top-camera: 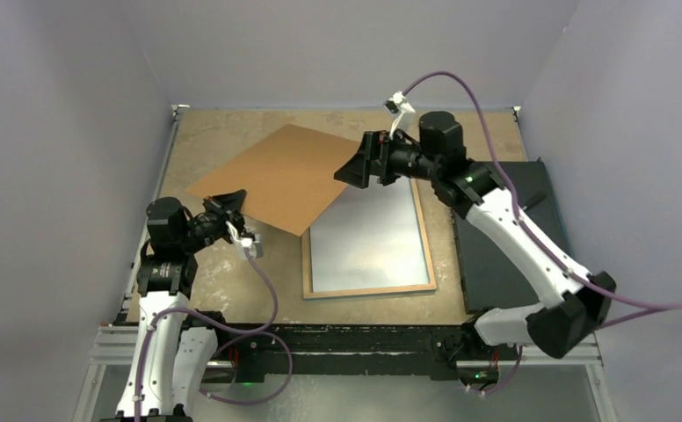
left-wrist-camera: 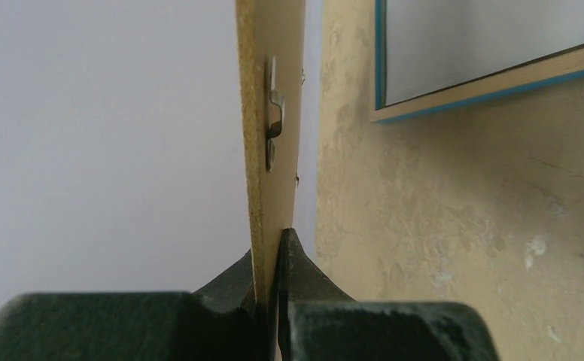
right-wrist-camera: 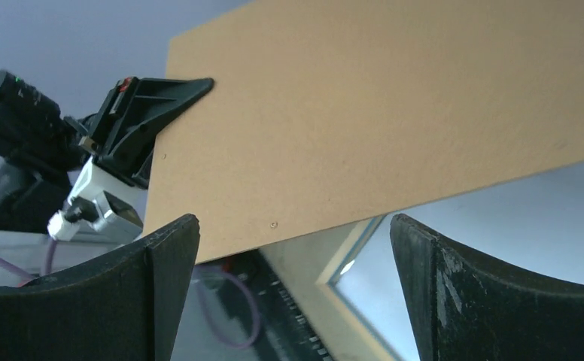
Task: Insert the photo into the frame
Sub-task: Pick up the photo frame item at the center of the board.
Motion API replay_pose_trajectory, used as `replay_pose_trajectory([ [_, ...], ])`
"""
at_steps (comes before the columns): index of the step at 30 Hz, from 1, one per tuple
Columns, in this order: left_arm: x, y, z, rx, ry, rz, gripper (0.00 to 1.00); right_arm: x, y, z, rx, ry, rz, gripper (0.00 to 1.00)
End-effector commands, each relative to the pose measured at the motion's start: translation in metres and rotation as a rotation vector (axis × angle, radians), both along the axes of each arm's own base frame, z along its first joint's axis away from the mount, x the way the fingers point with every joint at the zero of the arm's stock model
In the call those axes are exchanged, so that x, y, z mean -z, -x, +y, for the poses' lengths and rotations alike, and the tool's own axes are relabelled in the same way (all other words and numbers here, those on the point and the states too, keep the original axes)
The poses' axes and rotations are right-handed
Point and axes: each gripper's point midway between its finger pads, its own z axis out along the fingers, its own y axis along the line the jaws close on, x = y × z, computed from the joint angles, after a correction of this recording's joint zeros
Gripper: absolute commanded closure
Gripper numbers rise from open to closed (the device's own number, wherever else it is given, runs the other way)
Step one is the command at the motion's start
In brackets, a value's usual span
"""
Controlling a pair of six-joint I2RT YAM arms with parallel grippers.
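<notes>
The frame (top-camera: 368,291) lies flat on the desk (top-camera: 214,272), closest in, wood rim up. No photo is in view; the pale pane might be its white back, can't tell. The left claw (top-camera: 230,209) is pinched tight on the brown backing board (top-camera: 285,176), tilting it up. Furthest back, the right claw (top-camera: 361,165) gapes wide, holding nothing. Looks like board-clearing; next it needs parking aside. No readable writing.
</notes>
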Motion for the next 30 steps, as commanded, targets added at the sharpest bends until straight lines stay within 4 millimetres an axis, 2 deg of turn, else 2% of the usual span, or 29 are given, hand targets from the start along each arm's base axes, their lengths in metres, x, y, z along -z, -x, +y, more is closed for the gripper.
replay_pose_trajectory([
  [1, -0.033, 0.012, -0.013, 0.098, -0.073, -0.14, 1.0, -0.016, -0.01, -0.031, 0.001, 0.159, -0.403, 0.01],
  [3, -0.032, 0.015, -0.014, 0.108, -0.078, -0.139, 1.0, -0.004, -0.003, -0.04, -0.03, 0.213, -0.541, 0.01],
  [6, -0.037, 0.016, -0.013, 0.102, -0.073, -0.142, 1.0, -0.011, 0.001, -0.054, -0.045, 0.32, -0.809, 0.01],
  [7, -0.04, 0.017, -0.013, 0.096, -0.064, -0.141, 1.0, -0.011, 0.001, -0.056, -0.062, 0.36, -0.864, 0.01],
  [11, -0.048, 0.017, -0.012, 0.079, -0.034, -0.132, 1.0, 0.014, -0.001, -0.057, -0.175, 0.532, -0.977, 0.02],
  [14, -0.046, 0.019, -0.013, 0.092, -0.039, -0.138, 1.0, 0.032, -0.002, -0.045, -0.226, 0.644, -1.083, 0.07],
  [17, -0.045, 0.021, -0.015, 0.104, -0.053, -0.15, 1.0, 0.038, -0.006, -0.033, -0.249, 0.679, -1.142, 0.17],
  [21, -0.048, 0.02, -0.014, 0.095, -0.056, -0.159, 1.0, 0.04, -0.006, -0.023, -0.305, 0.711, -1.194, 0.21],
  [26, -0.052, 0.02, -0.014, 0.099, -0.058, -0.172, 1.0, 0.037, -0.012, -0.018, -0.307, 0.749, -1.268, 0.27],
  [30, -0.054, 0.02, -0.015, 0.106, -0.061, -0.184, 1.0, 0.048, -0.019, -0.005, -0.311, 0.796, -1.308, 0.33],
])
